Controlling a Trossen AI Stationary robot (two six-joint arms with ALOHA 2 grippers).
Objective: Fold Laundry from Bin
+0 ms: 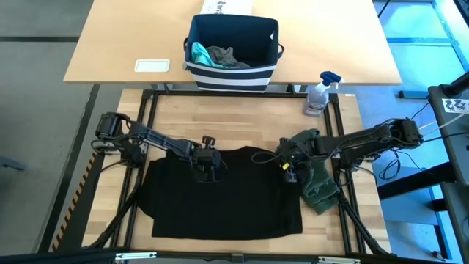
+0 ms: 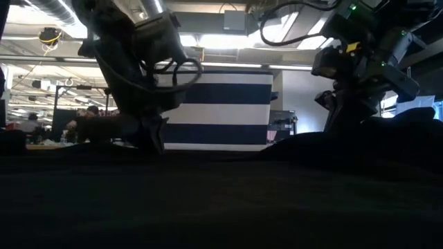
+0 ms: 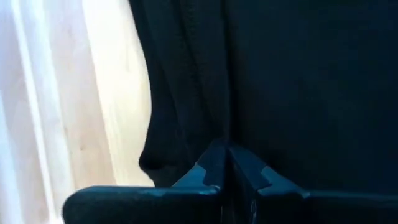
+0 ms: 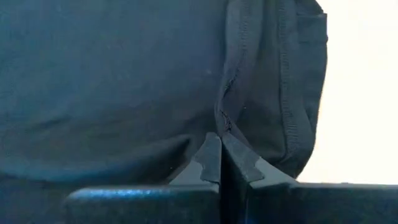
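Both grippers pinched on the far edge of the black T-shirt (image 1: 220, 198), ready to fold

The shirt lies spread flat on the near table; the left gripper (image 1: 207, 167) and right gripper (image 1: 284, 163) each look clamped on a bit of its hem, the olive-green piece (image 1: 316, 183) heaped beside the right arm; the bin (image 1: 233, 45) holds more laundry; next, I'd say, lift both corners together and evenly
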